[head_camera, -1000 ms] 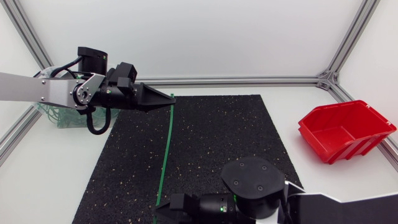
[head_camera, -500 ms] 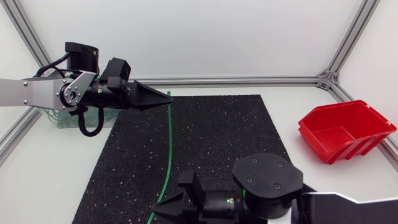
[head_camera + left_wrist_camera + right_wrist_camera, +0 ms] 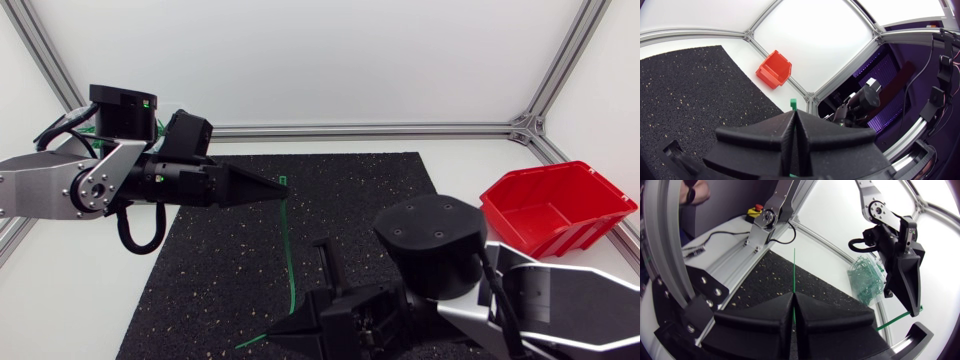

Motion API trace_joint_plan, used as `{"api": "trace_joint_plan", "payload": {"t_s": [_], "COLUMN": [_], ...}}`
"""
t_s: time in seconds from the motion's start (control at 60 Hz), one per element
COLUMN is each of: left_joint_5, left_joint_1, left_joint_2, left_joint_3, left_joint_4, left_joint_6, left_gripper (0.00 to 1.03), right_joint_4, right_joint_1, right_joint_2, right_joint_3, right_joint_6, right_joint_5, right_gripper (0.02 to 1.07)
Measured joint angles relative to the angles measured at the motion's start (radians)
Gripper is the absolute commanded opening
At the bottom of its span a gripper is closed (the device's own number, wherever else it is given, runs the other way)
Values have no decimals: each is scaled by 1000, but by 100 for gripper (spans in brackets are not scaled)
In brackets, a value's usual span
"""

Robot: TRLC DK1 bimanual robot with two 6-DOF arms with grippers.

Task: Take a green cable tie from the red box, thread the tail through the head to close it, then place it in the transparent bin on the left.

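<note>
Cable tie, pinched by left gripper and right gripper, spans black mat.

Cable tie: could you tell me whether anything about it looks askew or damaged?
Nothing stands out: the cable tie runs nearly straight between the left gripper and right gripper, both shut on it, not yet looped.

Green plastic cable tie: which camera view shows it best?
Head view: the thin green plastic cable tie runs nearly whole between left end effector and right end effector. Left wrist view shows only its tip; right wrist view, two short pieces.
</note>
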Motion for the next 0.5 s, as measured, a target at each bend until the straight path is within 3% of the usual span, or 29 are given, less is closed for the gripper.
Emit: {"api": "trace_joint_plan", "payload": {"t_s": [0.3,0.5], "left_joint_5": [-24,-50], "left_joint_1": [-34,-64], "left_joint_2": [-68,-87], "left_joint_3": [-74,-92], "left_joint_4": [71,81], "left_joint_6": [1,1], "left_gripper": [4,3], "right_joint_4": [-277,-404], "right_joint_1": [-112,-185], "right_joint_2": [-144,-161], "right_joint_3": [151,230], "right_joint_6": [352,584], "right_joint_5": [-301,-431], "right_gripper": [8,8]}}
